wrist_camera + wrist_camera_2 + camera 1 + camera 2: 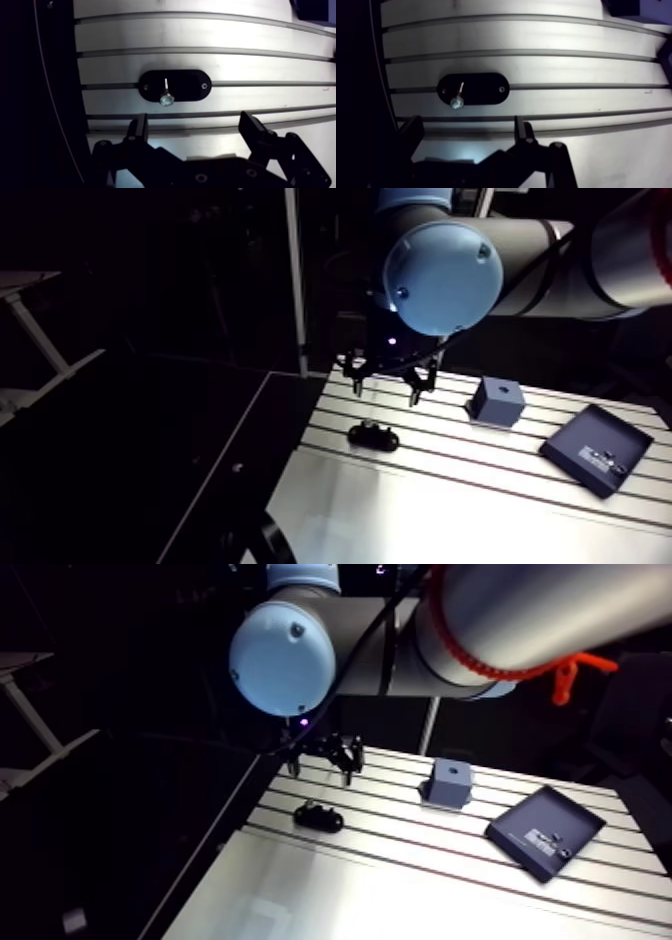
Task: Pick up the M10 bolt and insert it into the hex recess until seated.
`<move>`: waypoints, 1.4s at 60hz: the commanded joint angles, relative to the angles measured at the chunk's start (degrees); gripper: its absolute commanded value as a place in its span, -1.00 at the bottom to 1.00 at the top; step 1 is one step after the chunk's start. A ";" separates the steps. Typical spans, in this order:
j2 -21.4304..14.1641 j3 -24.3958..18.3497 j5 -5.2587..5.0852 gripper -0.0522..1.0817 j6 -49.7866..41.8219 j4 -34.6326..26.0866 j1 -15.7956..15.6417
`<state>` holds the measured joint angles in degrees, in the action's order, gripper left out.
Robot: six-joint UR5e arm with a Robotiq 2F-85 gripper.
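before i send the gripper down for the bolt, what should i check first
1. Gripper open, nothing held: ok.
2. Bolt sits on the black oval holder, nothing covering it: ok.
3. Bolt between the fingers: not ok, it lies ahead of them.
4. Bolt upright or tilted: upright.
5. Blue block stands apart from the holder on the table, its top uncovered: ok.

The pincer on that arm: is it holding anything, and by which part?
Nothing is held. The pincer is open and empty; the bolt sits in a black oval holder ahead of it.
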<state>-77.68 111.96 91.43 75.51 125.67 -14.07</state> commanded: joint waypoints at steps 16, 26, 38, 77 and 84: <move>2.92 0.76 -0.60 -0.73 0.54 3.76 -1.10; 3.37 0.76 -0.76 -0.68 1.16 4.62 -1.82; 3.82 0.94 -0.86 -0.61 1.09 4.80 -1.75; 4.76 1.82 -0.86 -0.36 0.20 6.92 -1.75; 5.12 1.82 -0.86 -0.34 0.20 6.92 -1.66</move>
<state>-73.07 113.73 90.60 75.82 132.48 -15.81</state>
